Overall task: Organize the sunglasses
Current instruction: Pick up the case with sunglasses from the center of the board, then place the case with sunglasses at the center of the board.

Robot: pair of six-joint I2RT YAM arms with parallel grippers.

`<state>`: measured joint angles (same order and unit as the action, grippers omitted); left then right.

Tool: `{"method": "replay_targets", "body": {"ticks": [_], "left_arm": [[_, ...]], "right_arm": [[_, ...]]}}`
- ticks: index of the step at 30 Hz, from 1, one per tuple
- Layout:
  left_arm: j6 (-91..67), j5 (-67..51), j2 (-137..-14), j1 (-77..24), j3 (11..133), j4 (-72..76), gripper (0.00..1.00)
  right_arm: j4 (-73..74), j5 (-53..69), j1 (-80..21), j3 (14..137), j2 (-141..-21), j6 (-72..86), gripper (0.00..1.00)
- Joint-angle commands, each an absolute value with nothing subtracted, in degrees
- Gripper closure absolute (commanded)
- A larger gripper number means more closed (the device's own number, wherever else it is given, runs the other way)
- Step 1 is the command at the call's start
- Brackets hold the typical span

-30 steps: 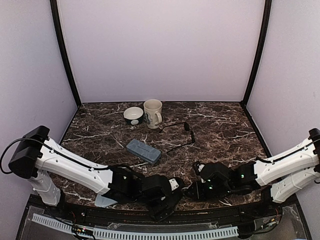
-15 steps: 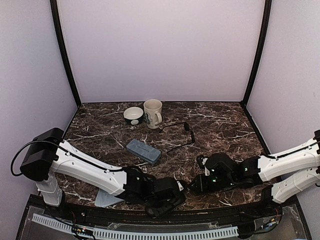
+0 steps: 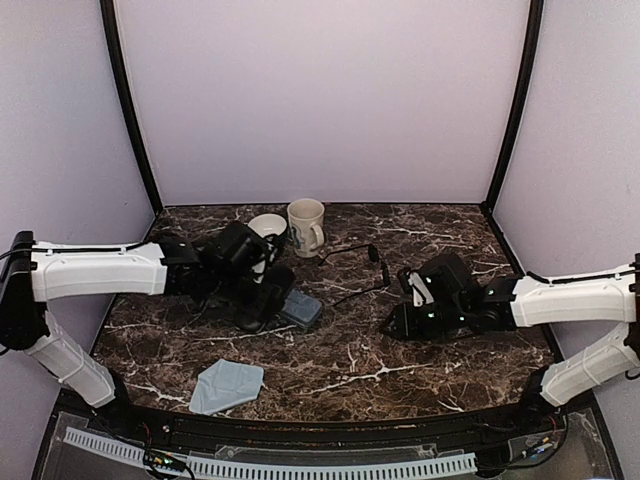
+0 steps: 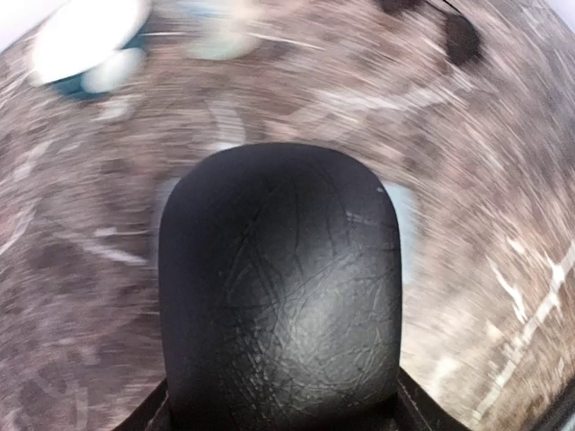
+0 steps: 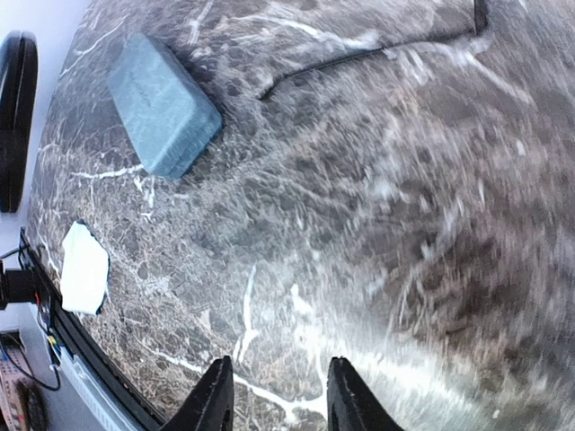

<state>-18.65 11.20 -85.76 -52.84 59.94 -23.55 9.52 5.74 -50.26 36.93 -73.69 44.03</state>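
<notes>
Black wire sunglasses (image 3: 358,268) lie open on bench (image 3: 450,250), centre toward rear edge, beside mug (image 3: 306,227); blue-grey case (image 5: 163,103) near them; left gripper (image 3: 262,300) grips black case (image 4: 283,287); right gripper (image 5: 278,370) narrowly parted, holding nothing.

Low over the dark marble desk (image 3: 450,235), the left pincer (image 3: 258,305) grips a black oval case (image 4: 283,287); the right pincer (image 5: 280,402) is slightly open.

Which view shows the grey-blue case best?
The right wrist view: the grey-blue case lies whole there. From above, the left arm covers one end. The left wrist view is blurred and filled by a black case.
</notes>
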Motion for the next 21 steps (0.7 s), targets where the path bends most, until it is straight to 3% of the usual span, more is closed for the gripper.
{"method": "replay_targets", "body": {"ticks": [1,6,16,18,21], "left_arm": [[-17.52,10.61,-80.28,-40.41,54.83,-23.57,0.58],[-15.48,10.92,-85.56,-29.03,53.62,-22.39,0.58],[-12.43,7.91,-97.69,-25.48,58.01,-20.12,0.53],[-12.45,8.01,-98.41,-25.28,58.75,-20.64,0.48],[-12.9,8.62,-97.18,-25.19,58.59,-20.92,0.28]], "right_arm": [[9.67,10.85,-47.07,42.58,-78.24,34.13,0.61],[7.58,13.94,-46.42,46.66,-82.64,30.99,0.52],[6.01,15.17,-46.48,51.41,-85.69,27.92,0.35],[6.52,14.08,-46.47,52.67,-86.22,27.33,0.33],[6.91,13.63,-46.47,54.54,-87.16,26.56,0.31]]}}
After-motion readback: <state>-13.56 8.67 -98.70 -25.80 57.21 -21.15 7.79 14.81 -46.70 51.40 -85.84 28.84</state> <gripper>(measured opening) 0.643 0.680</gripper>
